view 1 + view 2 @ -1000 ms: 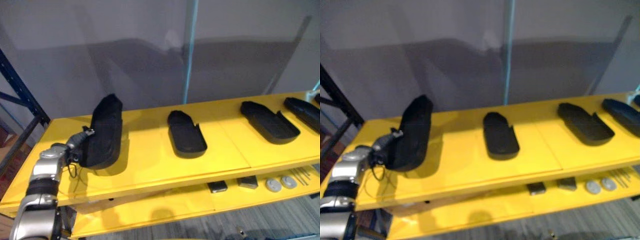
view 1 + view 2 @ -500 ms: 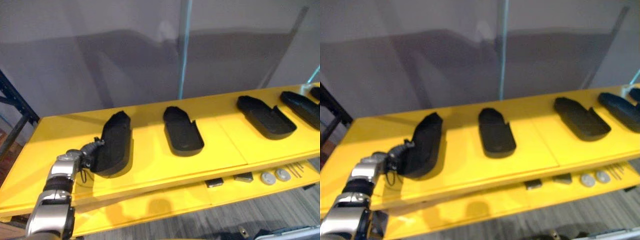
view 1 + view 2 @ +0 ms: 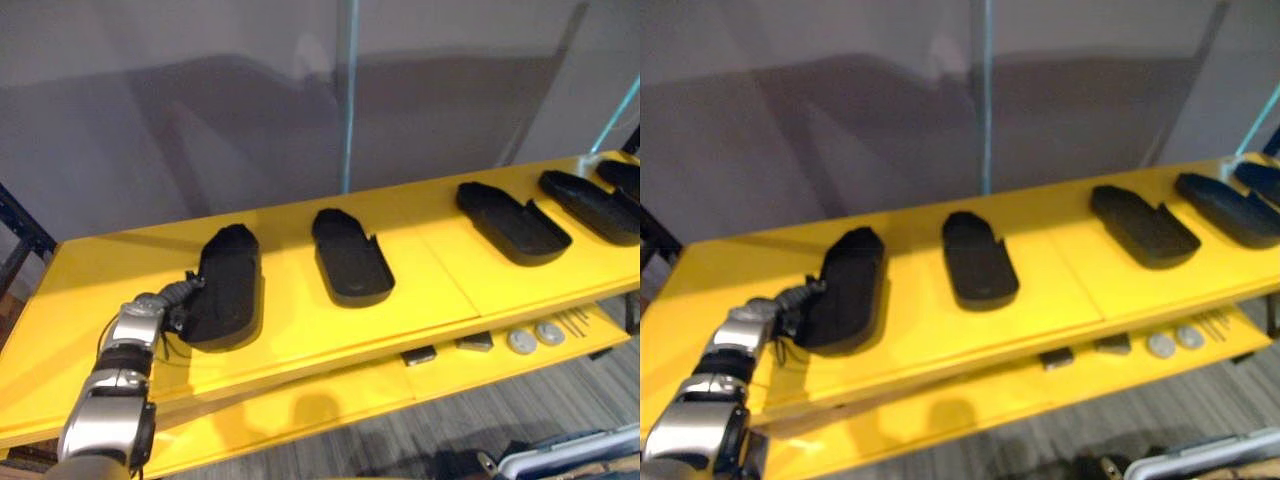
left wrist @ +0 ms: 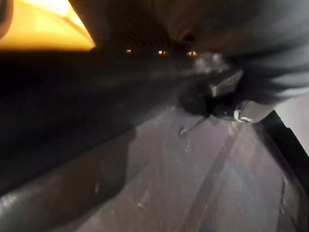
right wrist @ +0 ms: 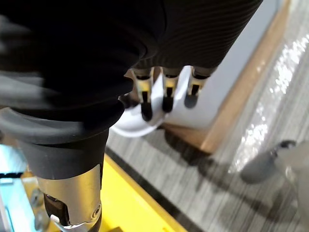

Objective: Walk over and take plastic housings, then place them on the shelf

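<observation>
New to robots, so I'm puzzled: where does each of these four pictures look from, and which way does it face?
Left eye view: on the head, looking down at the yellow shelf and black housings; left hand at the leftmost housing.
Right eye view: beside it, same scene, same arm.
Left wrist view: on the left wrist, close against that housing, shelf behind.
Right wrist view: on the right wrist, looking past the open right hand to the grey floor.
Shared: both eyes and the left wrist see the leftmost housing.

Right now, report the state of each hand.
Left hand: at the leftmost black plastic housing, closed on its edge.
Right hand: open, fingers straight, holding nothing.
</observation>
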Robot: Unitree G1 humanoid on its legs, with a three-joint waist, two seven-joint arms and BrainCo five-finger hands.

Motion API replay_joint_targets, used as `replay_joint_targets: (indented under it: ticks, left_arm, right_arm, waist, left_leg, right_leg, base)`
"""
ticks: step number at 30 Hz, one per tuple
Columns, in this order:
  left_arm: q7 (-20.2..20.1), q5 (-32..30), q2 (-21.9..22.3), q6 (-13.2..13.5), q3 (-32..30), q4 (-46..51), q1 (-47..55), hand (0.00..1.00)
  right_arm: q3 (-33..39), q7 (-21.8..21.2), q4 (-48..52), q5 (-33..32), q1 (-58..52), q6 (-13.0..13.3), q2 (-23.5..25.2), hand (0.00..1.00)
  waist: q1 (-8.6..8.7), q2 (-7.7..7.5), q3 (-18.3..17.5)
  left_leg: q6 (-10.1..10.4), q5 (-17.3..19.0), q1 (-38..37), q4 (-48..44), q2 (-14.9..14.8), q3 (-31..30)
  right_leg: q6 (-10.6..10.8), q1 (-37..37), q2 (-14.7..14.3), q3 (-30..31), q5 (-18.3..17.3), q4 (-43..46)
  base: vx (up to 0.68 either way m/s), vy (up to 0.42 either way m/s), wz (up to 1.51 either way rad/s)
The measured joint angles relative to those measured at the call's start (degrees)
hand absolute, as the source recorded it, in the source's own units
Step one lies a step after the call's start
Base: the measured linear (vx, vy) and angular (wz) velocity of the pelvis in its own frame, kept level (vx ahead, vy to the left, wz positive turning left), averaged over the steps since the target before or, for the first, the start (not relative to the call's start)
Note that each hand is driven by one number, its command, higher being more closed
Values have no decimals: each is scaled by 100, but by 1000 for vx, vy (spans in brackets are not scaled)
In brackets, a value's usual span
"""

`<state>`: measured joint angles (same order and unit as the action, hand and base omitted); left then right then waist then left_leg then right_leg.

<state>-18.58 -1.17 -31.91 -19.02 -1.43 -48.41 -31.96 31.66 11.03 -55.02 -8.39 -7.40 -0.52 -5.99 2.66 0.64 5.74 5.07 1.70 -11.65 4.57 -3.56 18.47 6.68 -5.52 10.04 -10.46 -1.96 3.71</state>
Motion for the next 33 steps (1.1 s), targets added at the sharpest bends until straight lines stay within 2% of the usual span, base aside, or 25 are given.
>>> replay_joint_targets:
  ticks: [4,8,17,23,27,33]
  left_arm:
    - [199,16,-287,48,2,786,-36,100]
    - [377,26,-388,59,-1,1117,-257,100]
    - [498,91,-367,-166,-2,1178,-504,100]
    - [738,138,-308,-506,-18,967,-522,100]
    - [896,135,-179,-653,-200,873,-522,100]
    - [1093,128,-129,-719,-311,763,-523,100]
  right_arm:
    - [-253,-59,34,27,387,-37,-85,0]
    - [-363,-103,175,11,561,-35,-194,0]
    - [-601,-101,469,7,514,78,-204,0]
    - [-757,-93,470,9,457,80,-191,0]
    - [-819,-89,505,9,370,188,-196,0]
    - [-806,-80,505,9,357,188,-194,0]
  waist:
    - [-15,-80,302]
    - [-24,-52,625]
    - [-4,-46,646]
    - [-4,13,689]
    - [1,54,703]
    - [45,81,690]
  left_leg:
    - [-47,67,675,-447,-36,12]
    - [-57,122,980,-687,-91,-18]
    - [-51,287,1111,-926,-152,20]
    - [-42,404,962,-1096,-179,71]
    - [-45,415,957,-1099,-173,77]
    - [-46,412,939,-1091,-177,80]
  right_leg:
    - [35,674,45,125,34,317]
    - [23,880,43,120,69,370]
    - [22,927,49,142,69,357]
    - [7,735,82,139,57,358]
    - [10,735,84,125,54,366]
    - [20,725,89,120,60,361]
  base:
    - [-79,-12,-5]
    - [-50,-16,4]
    - [21,-2,-2]
    - [-7,8,-4]
    - [-54,4,-1]
    - [-7,-1,0]
